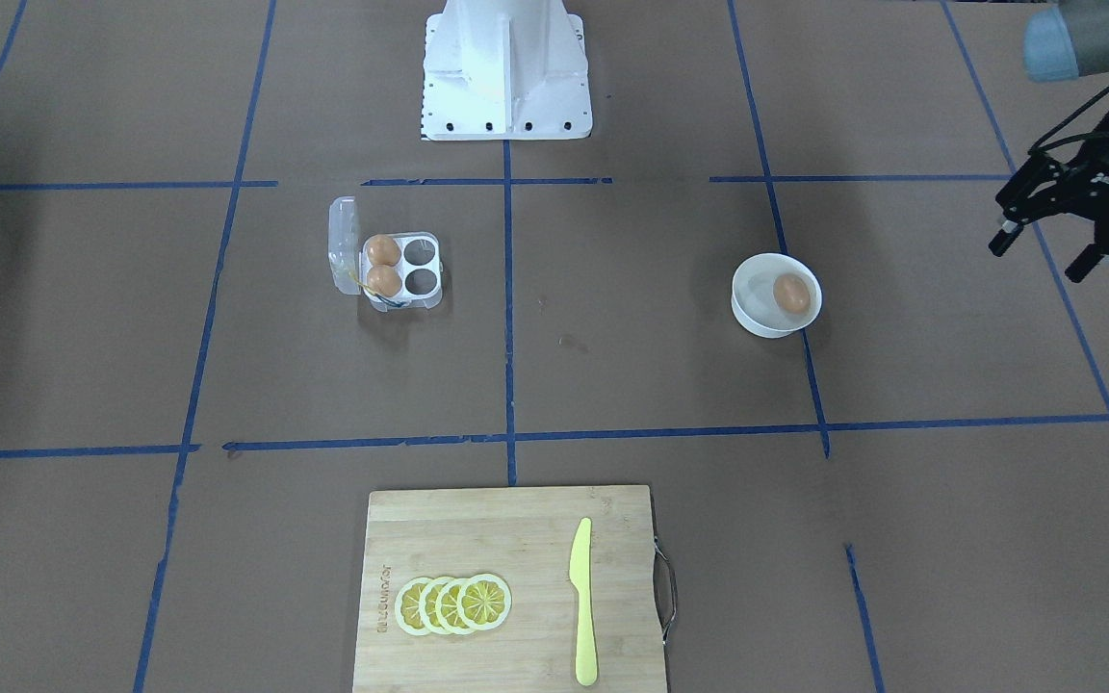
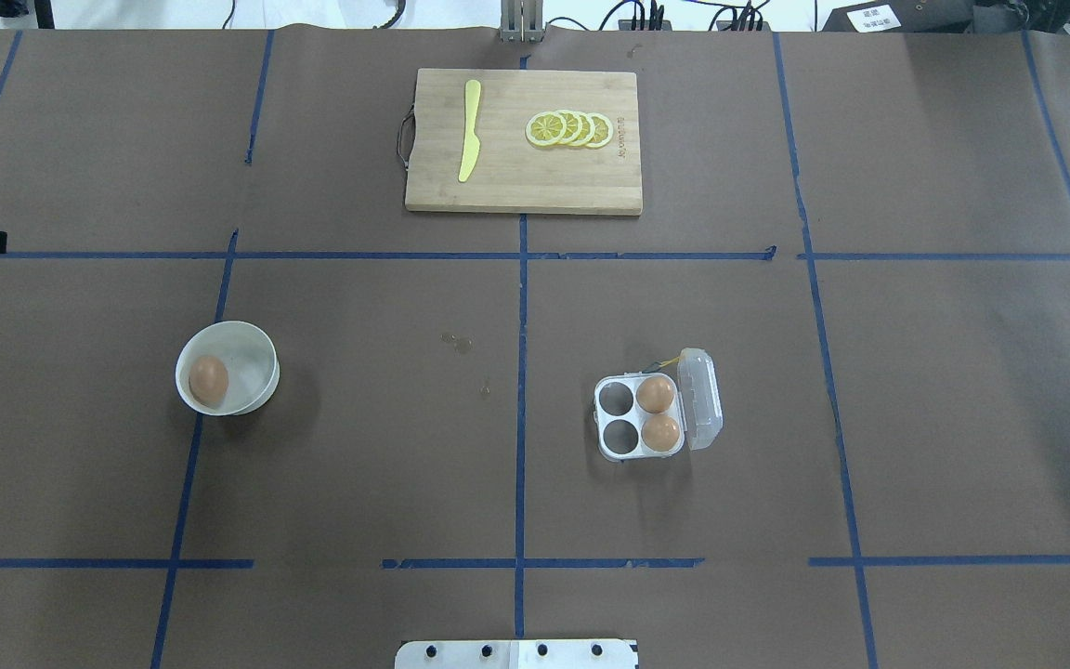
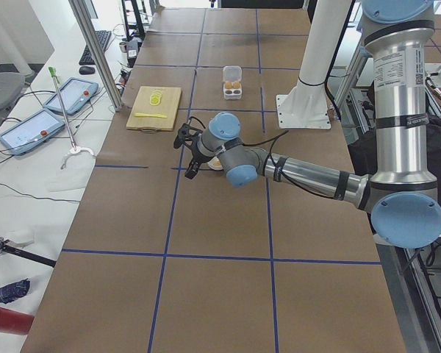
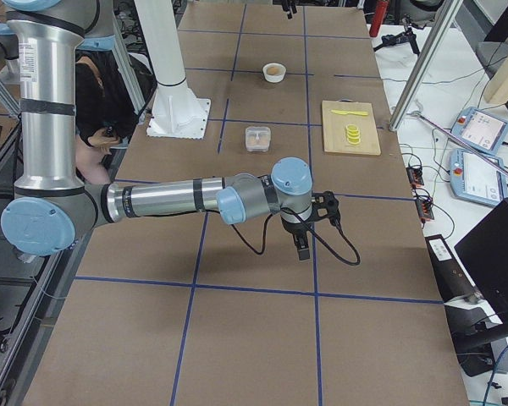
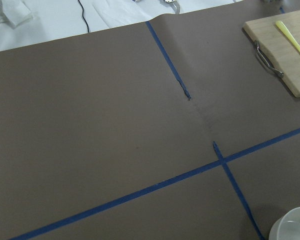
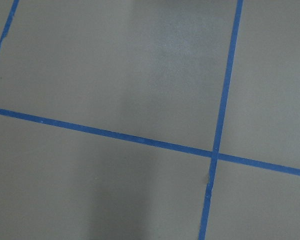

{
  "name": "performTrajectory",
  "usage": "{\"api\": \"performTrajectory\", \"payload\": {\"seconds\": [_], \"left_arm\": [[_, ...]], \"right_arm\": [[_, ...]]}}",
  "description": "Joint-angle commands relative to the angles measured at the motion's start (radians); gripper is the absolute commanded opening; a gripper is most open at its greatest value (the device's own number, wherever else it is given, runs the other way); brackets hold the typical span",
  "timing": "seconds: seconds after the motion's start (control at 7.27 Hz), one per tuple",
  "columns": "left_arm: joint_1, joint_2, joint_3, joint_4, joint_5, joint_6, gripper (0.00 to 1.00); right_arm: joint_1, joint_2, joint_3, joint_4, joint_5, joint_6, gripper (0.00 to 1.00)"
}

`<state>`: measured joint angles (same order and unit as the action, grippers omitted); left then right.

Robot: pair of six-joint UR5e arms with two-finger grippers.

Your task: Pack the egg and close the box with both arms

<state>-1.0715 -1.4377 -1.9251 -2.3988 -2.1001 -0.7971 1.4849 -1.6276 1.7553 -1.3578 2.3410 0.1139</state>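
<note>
Nearest the front-facing lens, forward of the small square clear-plastic egg box (image 1: 423, 252): rectangular bamboo cutting board (image 1: 516, 539) bearing fanned yellow lemon slices (image 1: 453, 603) and a yellow plastic knife (image 1: 582, 602). Far off the box's lid side, black right gripper (image 4: 302, 250) hanging low, seen only in the side view; fingers apart. Then the box itself, lid swung back on its hinge, leaving the cells reachable from above; two brown eggs (image 1: 382, 250) beside the lid, both bowl-side cells empty. Well right of the box, small orange-brown egg (image 1: 791, 294) resting in a round white bowl (image 1: 752, 318), not yet picked. Farther right again, black left gripper (image 1: 1039, 255), fingers spread and empty, hovering short of the bowl, probably poised for the pick.
</note>
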Motion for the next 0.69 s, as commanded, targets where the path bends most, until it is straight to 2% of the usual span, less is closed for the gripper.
{"api": "performTrajectory", "payload": {"seconds": [0.0,0.28,0.41,0.55], "left_arm": [[0.247,0.002,-0.048,0.003,0.214,-0.273,0.95],[0.333,-0.015,-0.045,0.032,0.290,-0.352,0.94],[0.349,-0.064,-0.046,0.108,0.299,-0.369,0.94],[0.398,-0.120,-0.043,0.213,0.349,-0.410,0.93]], "right_arm": [[0.000,-0.005,0.000,0.000,0.000,0.001,1.00],[0.000,-0.008,0.000,0.000,-0.003,0.000,1.00],[0.000,-0.008,0.000,0.000,-0.003,0.000,1.00],[0.000,-0.008,0.000,0.000,-0.003,0.000,1.00]]}}
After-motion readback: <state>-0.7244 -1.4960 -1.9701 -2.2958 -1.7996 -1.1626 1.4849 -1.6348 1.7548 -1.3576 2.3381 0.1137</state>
